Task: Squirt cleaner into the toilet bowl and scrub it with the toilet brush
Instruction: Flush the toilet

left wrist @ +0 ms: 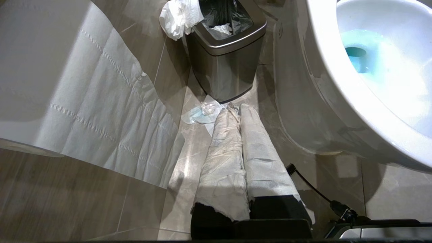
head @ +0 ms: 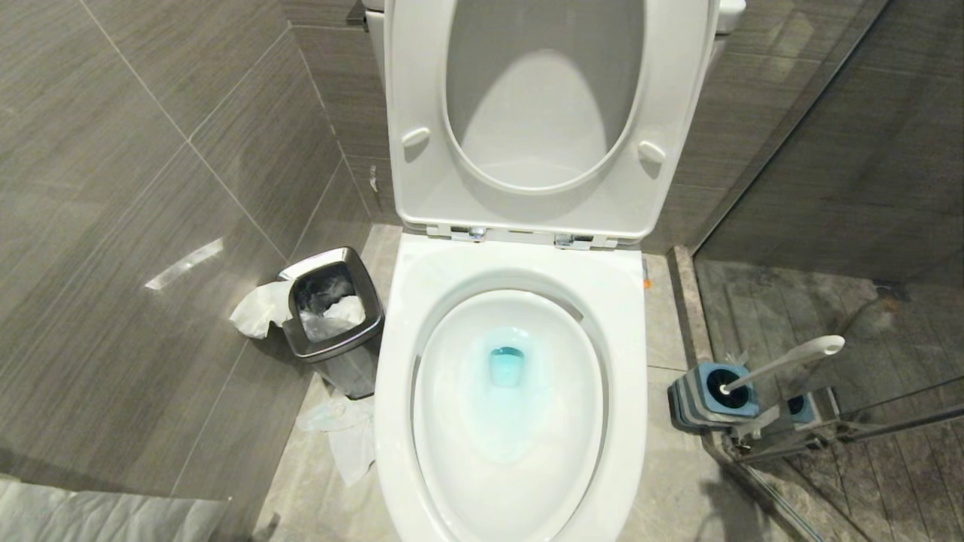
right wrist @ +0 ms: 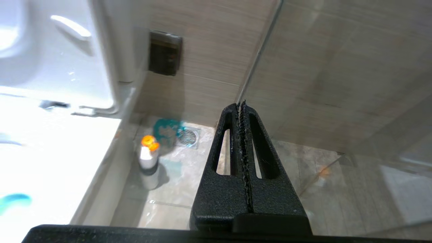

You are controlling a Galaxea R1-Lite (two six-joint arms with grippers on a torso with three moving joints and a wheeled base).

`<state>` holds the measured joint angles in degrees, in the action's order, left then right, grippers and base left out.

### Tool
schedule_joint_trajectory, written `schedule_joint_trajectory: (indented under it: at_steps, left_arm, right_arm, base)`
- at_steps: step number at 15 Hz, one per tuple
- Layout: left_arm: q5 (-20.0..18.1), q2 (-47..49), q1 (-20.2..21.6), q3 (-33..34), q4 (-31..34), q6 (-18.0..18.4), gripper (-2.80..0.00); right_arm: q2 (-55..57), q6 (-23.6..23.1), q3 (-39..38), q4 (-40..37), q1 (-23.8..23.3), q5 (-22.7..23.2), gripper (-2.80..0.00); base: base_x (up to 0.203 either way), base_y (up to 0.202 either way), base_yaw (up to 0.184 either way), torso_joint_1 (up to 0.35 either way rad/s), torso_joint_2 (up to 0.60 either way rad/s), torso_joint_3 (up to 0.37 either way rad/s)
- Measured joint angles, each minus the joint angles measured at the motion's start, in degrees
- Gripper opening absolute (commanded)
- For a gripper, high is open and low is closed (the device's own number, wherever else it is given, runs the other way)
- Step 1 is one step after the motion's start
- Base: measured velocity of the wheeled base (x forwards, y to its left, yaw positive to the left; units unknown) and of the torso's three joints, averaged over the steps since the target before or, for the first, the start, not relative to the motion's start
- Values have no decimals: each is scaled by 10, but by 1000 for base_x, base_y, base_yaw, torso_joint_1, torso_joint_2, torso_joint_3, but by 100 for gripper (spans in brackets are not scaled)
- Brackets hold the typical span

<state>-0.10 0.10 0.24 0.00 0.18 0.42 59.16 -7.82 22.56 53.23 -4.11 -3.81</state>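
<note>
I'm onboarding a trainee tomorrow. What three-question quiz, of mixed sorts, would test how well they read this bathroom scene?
1. True or false: the seat stands raised.
2. Multiple choice: where is the brush? A) in the bowl B) in its holder beside the toilet C) in the bin
3. Fill in: the water in the bowl is tinted ____.

Key:
1. True. Seat and lid are up against the wall.
2. B. The handle leans out of the holder on the floor, by the glass partition; neither pincer holds it.
3. Blue.
</note>
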Motion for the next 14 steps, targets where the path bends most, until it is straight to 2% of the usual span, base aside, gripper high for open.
schedule_joint_trajectory:
  at_steps: [3, 14]
  left_arm:
    - [0, 0, 0, 0, 0, 0, -280]
    - [0, 0, 0, 0, 0, 0, -280]
  right_arm:
    - [-67, -2, 39, -116, 1, 15, -280]
    - [-298, -18, 104, -417, 20, 18, -280]
  base:
    - [0, 0, 0, 0, 0, 0]
    - [0, 0, 0, 0, 0, 0]
